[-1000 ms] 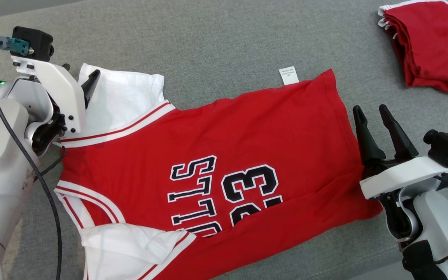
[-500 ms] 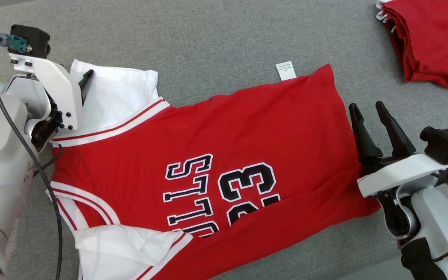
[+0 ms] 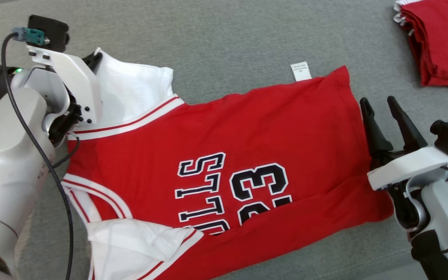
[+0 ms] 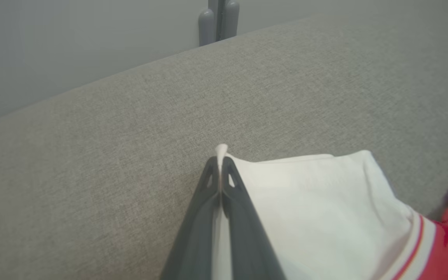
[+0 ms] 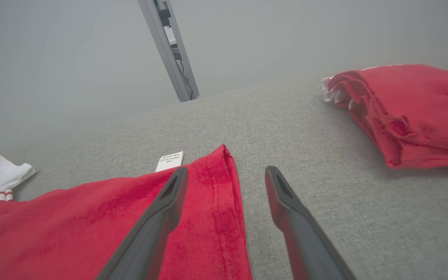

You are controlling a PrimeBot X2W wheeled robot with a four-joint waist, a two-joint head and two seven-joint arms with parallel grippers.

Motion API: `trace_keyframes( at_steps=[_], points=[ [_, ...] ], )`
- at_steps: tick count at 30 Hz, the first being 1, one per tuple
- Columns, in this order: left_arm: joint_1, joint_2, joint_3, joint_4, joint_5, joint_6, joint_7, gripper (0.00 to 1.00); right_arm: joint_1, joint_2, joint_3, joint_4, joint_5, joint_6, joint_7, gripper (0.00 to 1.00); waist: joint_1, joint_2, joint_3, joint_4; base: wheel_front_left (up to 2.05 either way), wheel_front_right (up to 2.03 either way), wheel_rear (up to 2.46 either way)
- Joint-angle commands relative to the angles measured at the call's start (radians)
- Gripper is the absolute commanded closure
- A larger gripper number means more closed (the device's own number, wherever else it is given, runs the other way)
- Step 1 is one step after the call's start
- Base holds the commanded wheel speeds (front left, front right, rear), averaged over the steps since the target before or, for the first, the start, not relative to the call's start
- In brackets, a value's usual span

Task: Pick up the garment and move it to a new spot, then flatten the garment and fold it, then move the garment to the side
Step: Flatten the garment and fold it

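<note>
1. Grey fabric surface (image 3: 224,39) is carrying your red jersey (image 3: 255,128), which is lying spread out across it.
2. Your left gripper (image 4: 220,173) is pinching a corner of the white sleeve (image 4: 317,206).
3. Your right gripper (image 5: 226,171) is waiting at the hem edge, jaws apart, gripping nothing.
4. A folded red pile (image 5: 414,112) is lying well apart.

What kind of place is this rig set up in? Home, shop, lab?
Probably a lab or test cell, not a home: a grey fabric-covered bench, a plain grey wall with a bare metal post behind it, and a red jersey laid out with a folded red pile set apart.
</note>
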Motion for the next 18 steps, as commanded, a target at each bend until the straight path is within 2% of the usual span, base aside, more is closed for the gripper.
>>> trace_keyframes(
  at_steps=[1,9,11,15,18],
  points=[
    [0.012,0.008,-0.008,-0.009,-0.009,-0.001,-0.009,1.00,-0.018,-0.010,-0.001,0.011,0.003,0.000,-0.004,0.00,0.0000,0.0000,-0.011,0.018,0.00,0.00,0.00],
    [0.037,0.008,-0.089,-0.112,-0.064,-0.001,-0.093,1.00,-0.148,-0.065,0.045,0.173,0.125,0.000,0.080,0.00,0.0000,0.0000,-0.035,0.107,0.00,0.00,0.00],
    [0.034,0.006,-0.115,-0.125,-0.058,-0.001,-0.118,1.00,-0.185,-0.109,0.086,0.217,0.105,0.000,0.099,0.00,0.0000,0.0000,-0.038,0.128,0.00,0.00,0.00],
    [0.038,-0.023,-0.155,-0.133,-0.072,-0.001,-0.149,1.00,-0.239,-0.151,0.153,0.308,0.126,0.000,0.135,0.00,0.0000,0.0000,-0.044,0.165,0.00,0.00,0.00],
    [0.029,-0.031,-0.182,-0.135,-0.077,-0.001,-0.169,1.00,-0.269,-0.156,0.196,0.353,0.170,0.000,0.166,0.00,0.0000,0.0000,-0.045,0.179,0.00,0.00,0.00]
  ],
)
